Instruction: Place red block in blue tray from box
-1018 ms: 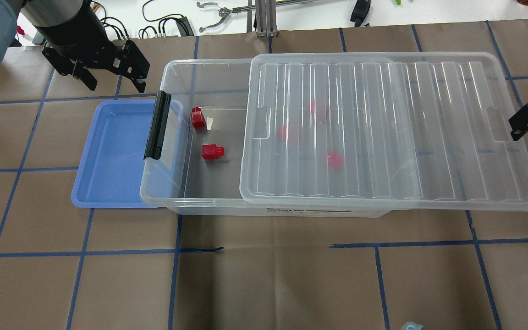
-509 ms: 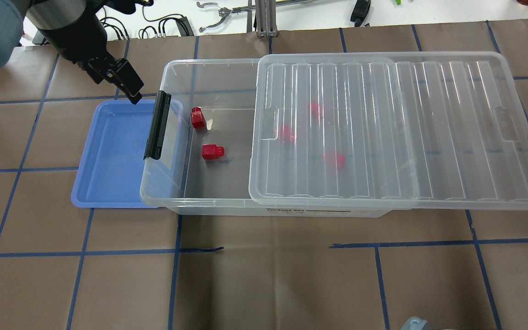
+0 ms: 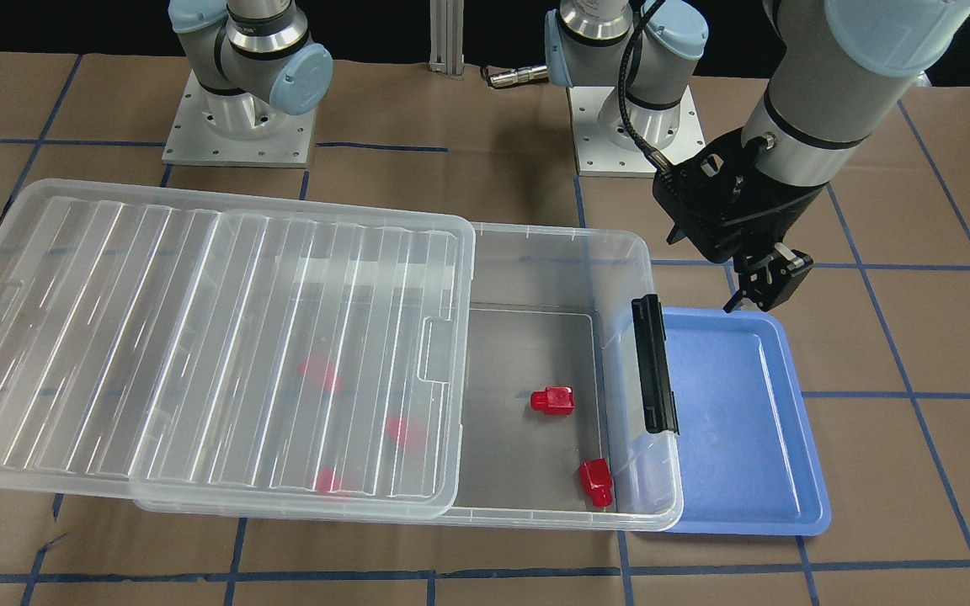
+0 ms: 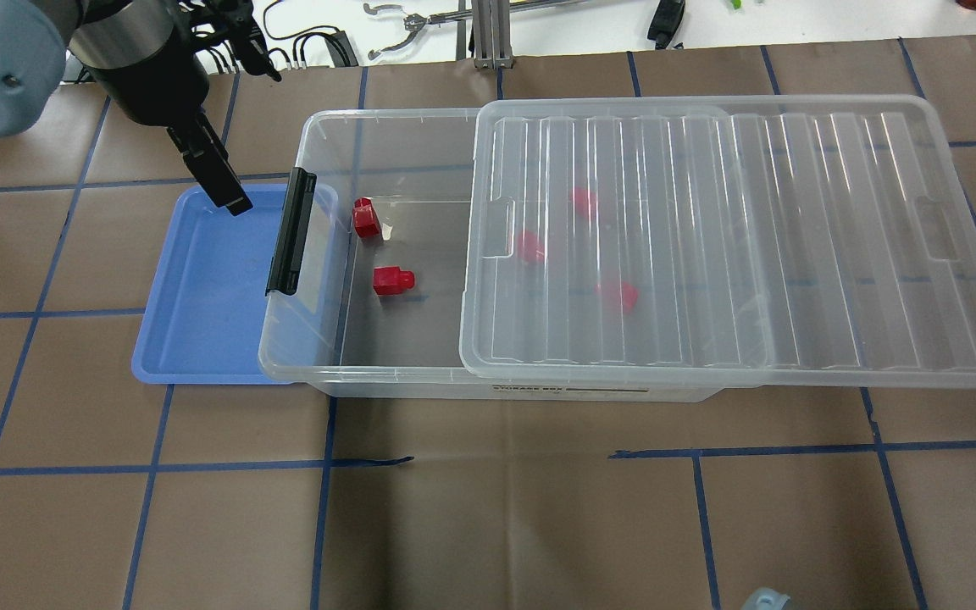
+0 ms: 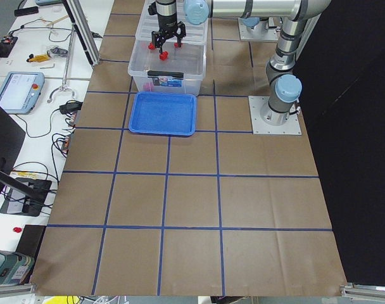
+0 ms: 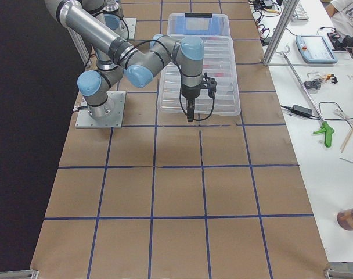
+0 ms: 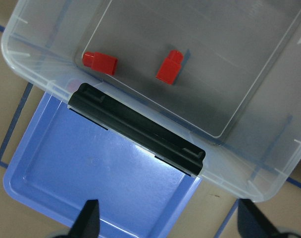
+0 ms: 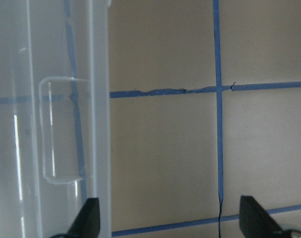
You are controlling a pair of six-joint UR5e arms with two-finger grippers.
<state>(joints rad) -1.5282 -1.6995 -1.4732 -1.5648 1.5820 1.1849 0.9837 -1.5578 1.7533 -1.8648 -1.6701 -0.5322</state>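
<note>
The box lies across the table middle, its ribbed lid slid to the right so the left end is uncovered. Two red blocks lie in the uncovered end; three more show blurred under the lid. The empty blue tray lies against the box's black latch. My left gripper is open and empty above the tray's far corner; one finger hangs over the rim. My right gripper is open and empty, just beyond the lid's right end.
Cables and hand tools lie on the white bench beyond the table's far edge, beside an aluminium post. Both arm bases stand on the robot's side. Blue tape lines cross the brown table.
The lid has slid a little further right. My right gripper has drawn back to the right edge. My left gripper has turned and moved toward the tray's far corner.
</note>
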